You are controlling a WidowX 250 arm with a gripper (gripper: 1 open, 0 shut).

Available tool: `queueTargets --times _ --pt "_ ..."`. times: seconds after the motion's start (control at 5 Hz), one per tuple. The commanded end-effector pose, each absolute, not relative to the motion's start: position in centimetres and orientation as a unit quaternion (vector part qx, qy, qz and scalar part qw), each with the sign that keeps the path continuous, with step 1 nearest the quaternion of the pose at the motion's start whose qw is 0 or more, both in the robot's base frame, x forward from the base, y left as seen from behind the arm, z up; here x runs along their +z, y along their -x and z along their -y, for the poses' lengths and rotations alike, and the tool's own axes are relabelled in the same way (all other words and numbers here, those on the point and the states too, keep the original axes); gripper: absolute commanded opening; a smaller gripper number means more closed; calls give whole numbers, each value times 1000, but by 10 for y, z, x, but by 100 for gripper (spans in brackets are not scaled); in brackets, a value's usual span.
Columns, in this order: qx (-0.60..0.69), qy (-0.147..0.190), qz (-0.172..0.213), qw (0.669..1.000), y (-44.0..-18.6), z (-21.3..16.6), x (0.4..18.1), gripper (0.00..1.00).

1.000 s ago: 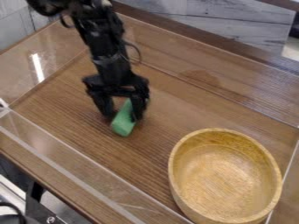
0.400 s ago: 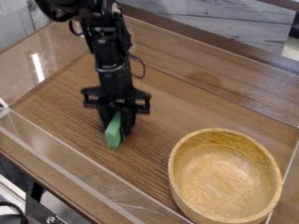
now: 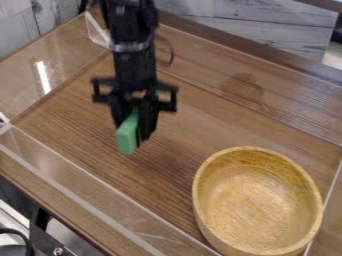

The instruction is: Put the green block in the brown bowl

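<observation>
Black metal pincer: clamped on slim green block, left of centre.
Round tan wooden bowl: lower right.

Brown wooden table, tan bowl on top.

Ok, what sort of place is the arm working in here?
Probably a lab or workshop bench set up for robot trials: a wooden tabletop carries a bowl, a black cable lies loose at the lower left corner, and a robot arm works over it.
</observation>
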State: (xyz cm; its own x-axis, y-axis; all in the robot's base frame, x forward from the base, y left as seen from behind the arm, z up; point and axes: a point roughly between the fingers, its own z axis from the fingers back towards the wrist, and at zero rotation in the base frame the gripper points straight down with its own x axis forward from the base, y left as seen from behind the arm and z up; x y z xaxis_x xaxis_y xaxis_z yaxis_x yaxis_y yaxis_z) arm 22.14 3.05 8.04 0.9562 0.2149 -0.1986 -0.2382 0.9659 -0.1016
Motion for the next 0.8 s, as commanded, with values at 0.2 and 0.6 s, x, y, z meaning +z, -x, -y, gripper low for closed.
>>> queueTargets --times 0.2,0.6 --pt "65 69 -41 995 -233 20 192 0" --pt "-38 79 -25 996 -205 73 199 0"
